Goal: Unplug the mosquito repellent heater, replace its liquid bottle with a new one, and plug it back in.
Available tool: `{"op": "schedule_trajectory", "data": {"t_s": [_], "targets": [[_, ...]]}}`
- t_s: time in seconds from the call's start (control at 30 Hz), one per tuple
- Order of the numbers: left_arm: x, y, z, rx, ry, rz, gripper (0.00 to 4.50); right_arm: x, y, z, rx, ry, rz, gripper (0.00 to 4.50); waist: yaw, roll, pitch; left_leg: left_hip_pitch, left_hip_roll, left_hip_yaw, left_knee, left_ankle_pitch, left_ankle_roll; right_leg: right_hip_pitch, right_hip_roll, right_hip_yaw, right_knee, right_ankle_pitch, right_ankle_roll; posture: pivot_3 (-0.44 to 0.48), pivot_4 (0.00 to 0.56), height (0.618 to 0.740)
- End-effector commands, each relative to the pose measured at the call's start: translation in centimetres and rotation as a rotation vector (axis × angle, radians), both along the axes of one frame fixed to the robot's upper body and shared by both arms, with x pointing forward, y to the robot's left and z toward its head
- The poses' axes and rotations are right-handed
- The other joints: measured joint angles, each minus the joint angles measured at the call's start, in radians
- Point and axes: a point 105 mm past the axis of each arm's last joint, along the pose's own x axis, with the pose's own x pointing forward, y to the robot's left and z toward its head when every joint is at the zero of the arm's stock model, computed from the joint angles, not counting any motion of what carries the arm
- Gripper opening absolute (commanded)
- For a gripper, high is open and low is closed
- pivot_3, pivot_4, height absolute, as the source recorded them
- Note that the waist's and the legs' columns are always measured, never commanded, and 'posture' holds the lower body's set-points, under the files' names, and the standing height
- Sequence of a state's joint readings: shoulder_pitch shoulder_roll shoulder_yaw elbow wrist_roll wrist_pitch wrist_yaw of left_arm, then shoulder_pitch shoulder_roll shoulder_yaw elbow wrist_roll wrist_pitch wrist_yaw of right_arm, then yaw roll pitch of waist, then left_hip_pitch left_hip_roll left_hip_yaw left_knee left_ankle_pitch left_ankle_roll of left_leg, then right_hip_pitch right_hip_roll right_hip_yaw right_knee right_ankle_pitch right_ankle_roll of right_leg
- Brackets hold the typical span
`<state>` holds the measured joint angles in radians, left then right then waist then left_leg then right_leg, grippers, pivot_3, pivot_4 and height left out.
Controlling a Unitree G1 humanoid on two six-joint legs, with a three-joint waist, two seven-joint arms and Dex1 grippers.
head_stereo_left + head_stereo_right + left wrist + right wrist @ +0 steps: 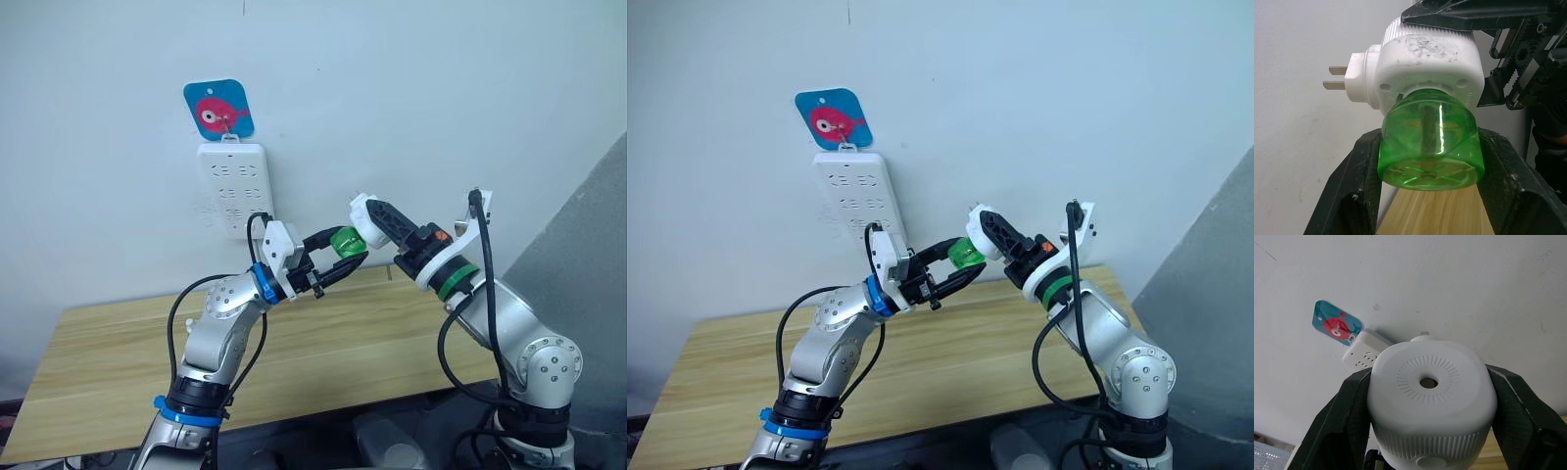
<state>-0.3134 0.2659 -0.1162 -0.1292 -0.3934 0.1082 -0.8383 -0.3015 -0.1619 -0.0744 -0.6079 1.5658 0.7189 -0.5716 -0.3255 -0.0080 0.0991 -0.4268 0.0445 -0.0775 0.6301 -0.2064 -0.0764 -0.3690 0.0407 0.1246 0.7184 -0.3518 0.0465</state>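
A plain pale wall [411,88] fills the background, evenly lit. A white multi-socket power strip [233,189] hangs upright on it from a blue hook plate [218,109] bearing a pink fish. Below runs a light wooden worktop [108,362] set against the wall. A grey slanted panel [588,255] rises at the right edge.

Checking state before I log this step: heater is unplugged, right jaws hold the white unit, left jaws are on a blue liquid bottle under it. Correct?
Nearly. The bottle is green, not blue; the left wrist view shows it as clear green plastic. The rest holds: the heater is off the power strip with its prongs bare, the right gripper holds the white unit, and the left gripper has its jaws on the bottle.
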Motion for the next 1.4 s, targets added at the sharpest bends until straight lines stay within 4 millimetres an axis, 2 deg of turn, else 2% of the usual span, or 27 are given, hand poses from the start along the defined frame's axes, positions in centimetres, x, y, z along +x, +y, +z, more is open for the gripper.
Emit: {"op": "schedule_trajectory", "data": {"t_s": [0.03, 0.07, 0.2, 0.23, 0.43, 0.67, 0.9, 1.4], "targets": [[-0.1, 0.2, 1.0, -0.019, -0.039, 0.009, 2.28, -0.5, -0.1, 0.9, 0.04, -0.03, 0.016, 2.93, 0.001, 0.0, 0.0, 0.0, 0.0, 0.0, 0.0, 0.0, 0.0, 0.0, 0.0, 0.0, 0.0, 0.0, 0.0, -0.324, 0.055, 0.733], [-0.1, 0.2, 1.0, -0.017, -0.039, 0.01, 2.28, -0.5, -0.2, 1.0, 0.043, -0.03, 0.014, 2.93, 0.001, 0.0, 0.0, 0.0, 0.0, 0.0, 0.0, 0.0, 0.0, 0.0, 0.0, 0.0, 0.0, 0.0, 0.0, -0.324, 0.055, 0.733], [-0.4, 0.6, 0.5, 0.02, -0.056, 0.001, 2.28, -0.3, -1.6, 0.6, 0.032, -0.017, -0.009, 4.37, 0.002, 0.0, 0.0, 0.0, 0.0, 0.0, 0.0, 0.0, 0.0, 0.0, 0.0, 0.0, 0.0, 0.0, 0.0, -0.324, 0.056, 0.733], [-0.4, 0.7, 0.3, 0.03, -0.057, -0.002, 2.28, -0.4, -2.1, 0.3, 0.022, -0.009, 0.003, 4.5, 0.003, 0.0, 0.0, 0.0, 0.0, 0.0, 0.0, 0.0, 0.0, 0.0, 0.0, 0.0, 0.0, 0.0, 0.0, -0.324, 0.057, 0.733], [-1.0, 1.6, -0.6, 0.118, -0.094, -0.056, 2.28, -1.6, -4.1, -0.6, -0.032, 0.028, 0.13, 4.5, 0.014, 0.0, 0.0, 0.0, 0.0, 0.001, 0.0, 0.0, 0.0, 0.001, 0.0, 0.001, -0.001, 0.0, 0.0, -0.317, 0.058, 0.733], [-3.0, 2.5, -2.5, 0.273, -0.164, -0.21, 2.28, -4.2, -4.9, -2.4, -0.216, 0.066, 0.447, 4.5, 0.021, 0.0, 0.0, 0.006, 0.001, 0.003, -0.001, 0.0, 0.0, 0.005, 0.001, 0.003, -0.002, 0.0, 0.0, -0.31, 0.063, 0.733], [-3.9, 2.4, -2.7, 0.313, -0.215, -0.278, 2.28, -6.1, -3.5, -3.3, -0.248, 0.105, 0.687, 4.5, 0.023, -0.001, 0.001, 0.011, 0.001, 0.004, 0.0, 0.0, 0.0, 0.012, 0.001, 0.005, -0.006, -0.001, 0.0, -0.302, 0.072, 0.733], [-5.1, 2.0, -2.6, 0.349, -0.286, -0.328, 2.28, -5.2, -0.9, -4.1, -0.211, 0.146, 0.768, 4.5, 0.031, -0.004, 0.003, 0.01, 0.001, 0.004, -0.001, 0.0, 0.0, 0.012, 0.001, 0.005, -0.007, -0.001, 0.0, -0.279, 0.072, 0.733]]}}
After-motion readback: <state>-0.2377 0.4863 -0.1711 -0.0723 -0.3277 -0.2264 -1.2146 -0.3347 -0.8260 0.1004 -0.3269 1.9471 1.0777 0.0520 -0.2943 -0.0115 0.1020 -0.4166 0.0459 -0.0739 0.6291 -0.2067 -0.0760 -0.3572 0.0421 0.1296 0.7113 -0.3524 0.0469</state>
